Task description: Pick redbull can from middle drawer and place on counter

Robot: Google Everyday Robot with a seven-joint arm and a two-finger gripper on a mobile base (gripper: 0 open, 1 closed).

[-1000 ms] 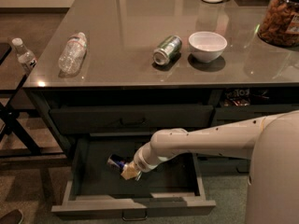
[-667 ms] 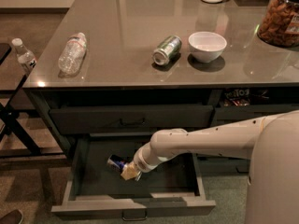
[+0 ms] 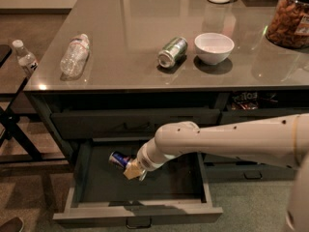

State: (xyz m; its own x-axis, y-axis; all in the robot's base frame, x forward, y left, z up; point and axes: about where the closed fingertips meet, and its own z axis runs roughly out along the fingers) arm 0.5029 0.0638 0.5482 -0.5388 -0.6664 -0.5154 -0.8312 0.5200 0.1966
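Your tool (image 3: 133,171) sits inside the open middle drawer (image 3: 145,212) at lower centre, right against the redbull can (image 3: 118,159); it grips it.

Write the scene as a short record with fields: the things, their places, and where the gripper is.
drawer: wide, shallow dark grey-green middle drawer, pulled open
target: small slim blue-and-silver redbull can, tilted, inside the drawer
gripper: two-finger gripper, down inside the drawer, right at the can
surface: glossy grey-brown rectangular counter
on counter: clear plastic bottle, lying; fat green-and-silver can, lying; round white bowl, upright
task state: redbull can not yet on the counter
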